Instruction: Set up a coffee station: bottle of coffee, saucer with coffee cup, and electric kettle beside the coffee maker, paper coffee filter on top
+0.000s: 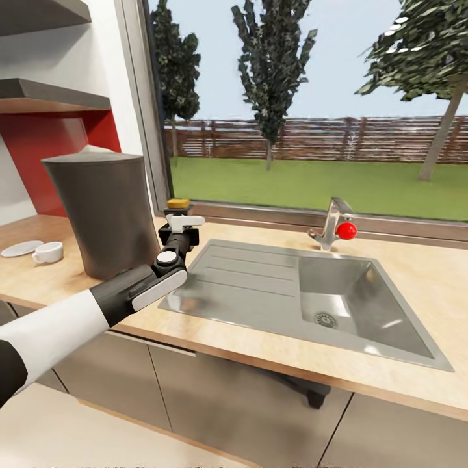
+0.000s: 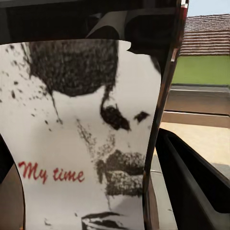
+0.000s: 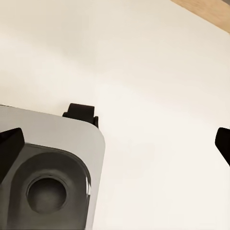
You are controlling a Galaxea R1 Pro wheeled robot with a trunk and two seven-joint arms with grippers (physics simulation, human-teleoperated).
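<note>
While gripped by left fingers (image 1: 188, 221), pale-labelled, yellow-lidded bottle of coffee (image 2: 81, 134); right fingers (image 3: 9, 141) apart

your bottle of coffee (image 1: 178, 205) shows just its yellow lid, standing on the kitchen countertop (image 1: 403, 273) right beside the coffee maker (image 1: 104, 211); up close its pale label reads "my time". the tall dark grey machine stands upright, saucer (image 1: 21, 248) and coffee cup (image 1: 49, 253) beside it, cup seemingly off the saucer.
</note>
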